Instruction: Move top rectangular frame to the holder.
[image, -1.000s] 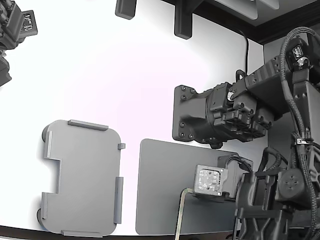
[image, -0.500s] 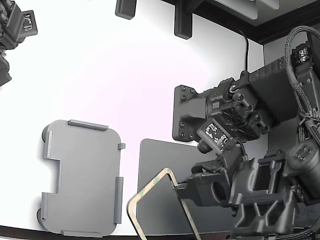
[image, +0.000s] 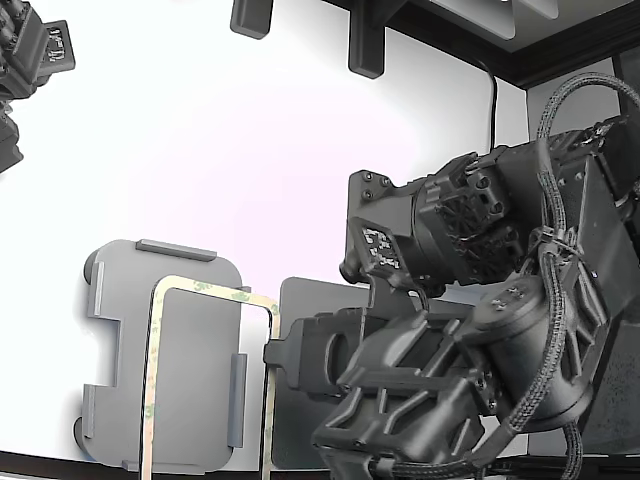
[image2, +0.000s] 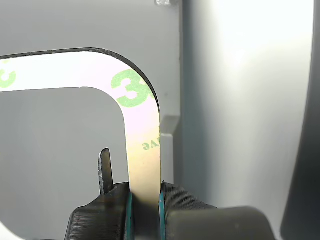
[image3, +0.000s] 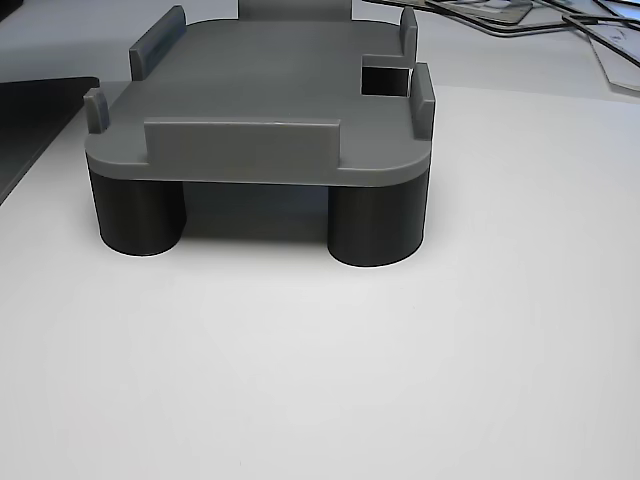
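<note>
- Frame: thin pale beige rectangular outline with rounded corners and green printed markings, hollow in the middle; held over the holder, most of its outline across the holder's right half in the exterior view, its right long side just past the holder's right edge; contact with the holder not determinable.
- Same frame in the wrist view: one rounded corner and one long side visible, green lettering on the pale strip.
- Gripper: fingers clenched on the frame's long side, one dark pad against each edge of the strip.
- Holder: light grey rounded-rectangle tray with raised tabs along its edges and a stepped notch on its left side in the exterior view; seated on the white surface.
- Same holder in the other view: raised on dark round feet, top bare.
- Dark grey mat: flat on the surface, just right of the holder in the exterior view, largely covered by the arm.
</note>
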